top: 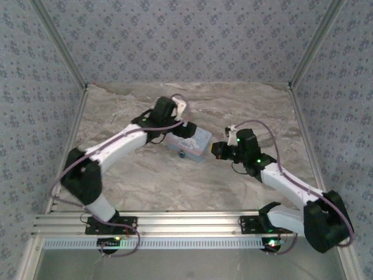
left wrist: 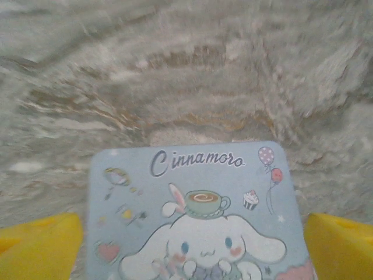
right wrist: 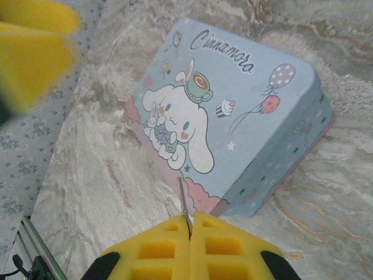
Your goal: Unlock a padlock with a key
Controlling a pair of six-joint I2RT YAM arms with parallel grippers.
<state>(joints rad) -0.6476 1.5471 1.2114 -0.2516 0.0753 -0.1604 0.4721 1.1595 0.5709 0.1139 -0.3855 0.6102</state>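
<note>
A pale blue cartoon tin (top: 195, 146) lies mid-table. On its near side a tiny dark, teal spot (top: 182, 154) looks like the padlock, too small to be sure. My left gripper (top: 185, 132) hangs over the tin, open. Its yellow fingers (left wrist: 41, 248) stand on either side of the lid (left wrist: 192, 204), close to the edges. My right gripper (top: 217, 150) sits just right of the tin. It is shut on a thin metal key (right wrist: 183, 201), whose blade points at the tin's (right wrist: 233, 116) near corner, a short gap away.
The table is a marbled grey-beige surface (top: 145, 175) walled by patterned panels on three sides. A metal rail (top: 186, 224) runs along the near edge by the arm bases. A blurred yellow finger (right wrist: 29, 52) of the left gripper shows at the right wrist view's top left.
</note>
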